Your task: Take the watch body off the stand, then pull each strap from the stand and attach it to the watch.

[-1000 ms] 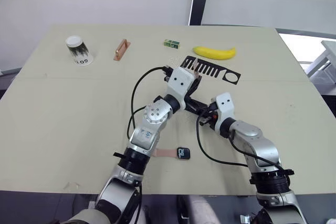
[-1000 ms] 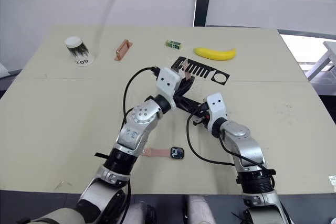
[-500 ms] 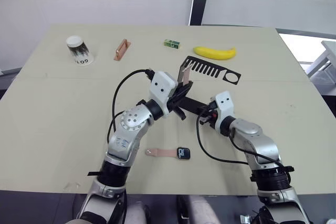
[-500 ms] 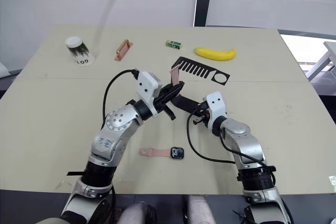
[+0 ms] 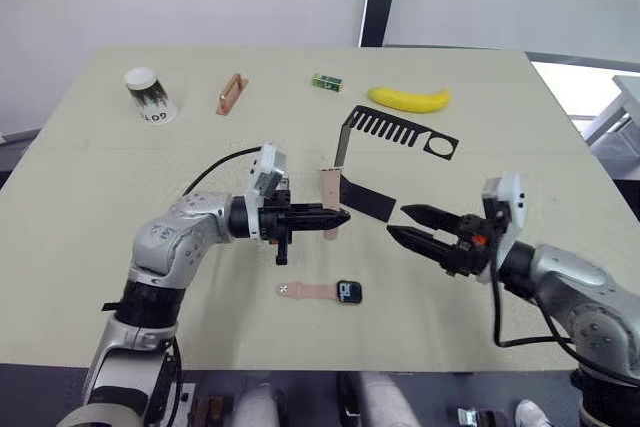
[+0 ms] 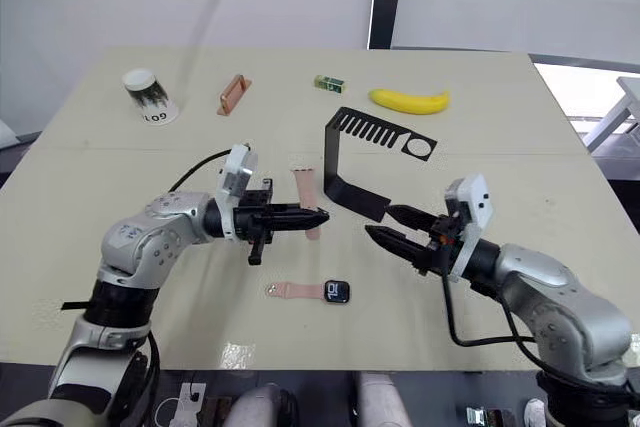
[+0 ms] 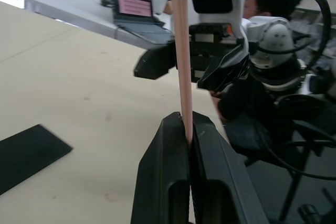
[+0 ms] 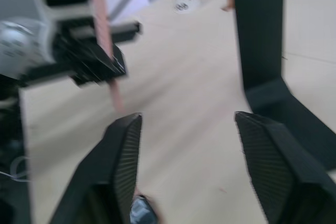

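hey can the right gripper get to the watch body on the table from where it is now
Probably yes. The right gripper hangs open well above the table, off to the right of the watch body, which lies flat on the table with one strap attached, and nothing stands between them. The left gripper holds the other strap farther back.

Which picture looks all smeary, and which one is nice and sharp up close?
The right wrist view is smeary: the pink strap and the black stand look soft and streaked. The left wrist view is sharp close up, where the left hand pinches the strap; the room behind is fuzzier. The eye views are evenly lit, with soft shadows on the table.
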Robot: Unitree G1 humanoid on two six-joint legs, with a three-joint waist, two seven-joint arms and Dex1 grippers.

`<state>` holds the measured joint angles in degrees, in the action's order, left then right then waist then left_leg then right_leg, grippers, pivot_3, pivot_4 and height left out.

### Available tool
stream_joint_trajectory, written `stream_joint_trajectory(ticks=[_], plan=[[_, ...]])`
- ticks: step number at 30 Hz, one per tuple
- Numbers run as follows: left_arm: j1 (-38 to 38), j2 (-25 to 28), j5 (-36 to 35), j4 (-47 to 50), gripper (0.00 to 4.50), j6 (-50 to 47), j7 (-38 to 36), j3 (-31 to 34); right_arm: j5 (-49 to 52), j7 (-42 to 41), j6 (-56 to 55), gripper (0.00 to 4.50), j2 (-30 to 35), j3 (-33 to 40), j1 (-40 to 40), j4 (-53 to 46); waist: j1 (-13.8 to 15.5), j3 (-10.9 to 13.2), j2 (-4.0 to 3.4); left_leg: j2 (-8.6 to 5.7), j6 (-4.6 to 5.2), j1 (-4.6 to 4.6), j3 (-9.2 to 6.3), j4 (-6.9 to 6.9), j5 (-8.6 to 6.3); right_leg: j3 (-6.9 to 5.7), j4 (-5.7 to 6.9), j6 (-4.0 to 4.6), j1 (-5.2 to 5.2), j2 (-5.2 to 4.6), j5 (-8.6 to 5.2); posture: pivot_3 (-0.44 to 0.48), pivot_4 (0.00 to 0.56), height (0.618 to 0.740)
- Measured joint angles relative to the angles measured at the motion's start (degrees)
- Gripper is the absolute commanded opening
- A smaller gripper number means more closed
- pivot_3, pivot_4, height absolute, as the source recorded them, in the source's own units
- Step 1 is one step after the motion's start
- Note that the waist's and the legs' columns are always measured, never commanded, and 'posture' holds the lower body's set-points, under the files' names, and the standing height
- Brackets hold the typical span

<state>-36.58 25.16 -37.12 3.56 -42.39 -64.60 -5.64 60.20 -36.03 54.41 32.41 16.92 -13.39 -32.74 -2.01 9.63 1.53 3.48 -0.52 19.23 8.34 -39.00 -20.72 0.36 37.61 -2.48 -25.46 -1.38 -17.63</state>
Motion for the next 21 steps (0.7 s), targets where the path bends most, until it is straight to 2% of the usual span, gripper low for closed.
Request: stream_joint_trajectory(ticks=[7, 12, 14, 16, 21], plan=[[-2.93, -3.11, -0.75, -4.59, 0.00, -0.94, -3.58, -2.13, 19.15, 16.03, 1.83, 4.44, -3.42, -1.94, -4.54, -0.55, 0.25, 0.00, 0.00, 0.00, 0.05, 0.12, -0.04, 0.00, -0.02, -0.01, -0.12, -0.01, -0.03, -0.02, 0.01, 0.000, 0.150, 0.740], [-4.31, -6.12, -0.78, -5.88, 0.00, -1.54, -3.49, -2.25, 21.89, 23.99, -0.07, 4.44, -4.75, -5.66, -6.53, -0.59, 0.23, 0.00, 0.00, 0.00, 0.06, 0.13, -0.05, 0.01, -0.02, -0.01, -0.14, -0.01, -0.03, -0.03, 0.01, 0.000, 0.150, 0.740], [-4.48, -6.32, -0.79, -5.93, 0.00, -2.03, -3.50, -2.25, 21.84, 25.93, -0.97, 3.93, -4.95, -6.11, -6.52, -0.56, 0.19, 0.00, 0.00, 0.00, 0.06, 0.14, -0.05, 0.02, -0.02, -0.01, -0.14, -0.02, -0.04, -0.03, 0.01, 0.000, 0.150, 0.740], [-4.53, -6.40, -0.79, -6.00, 0.00, -2.20, -3.50, -2.25, 21.75, 26.89, -1.86, 3.21, -4.94, -7.00, -6.52, -0.56, 0.19, 0.00, 0.00, 0.01, 0.06, 0.15, -0.05, 0.02, -0.02, -0.01, -0.14, -0.02, -0.04, -0.03, 0.01, 0.000, 0.150, 0.740], [-4.51, -6.50, -0.79, -5.96, 0.00, -2.24, -2.88, -2.23, 21.40, 27.24, -3.28, 3.21, -4.93, -8.21, -6.54, -0.57, 0.23, 0.00, 0.00, 0.01, 0.06, 0.15, -0.06, 0.01, -0.02, -0.02, -0.15, -0.02, -0.04, -0.03, 0.01, 0.000, 0.150, 0.740]])
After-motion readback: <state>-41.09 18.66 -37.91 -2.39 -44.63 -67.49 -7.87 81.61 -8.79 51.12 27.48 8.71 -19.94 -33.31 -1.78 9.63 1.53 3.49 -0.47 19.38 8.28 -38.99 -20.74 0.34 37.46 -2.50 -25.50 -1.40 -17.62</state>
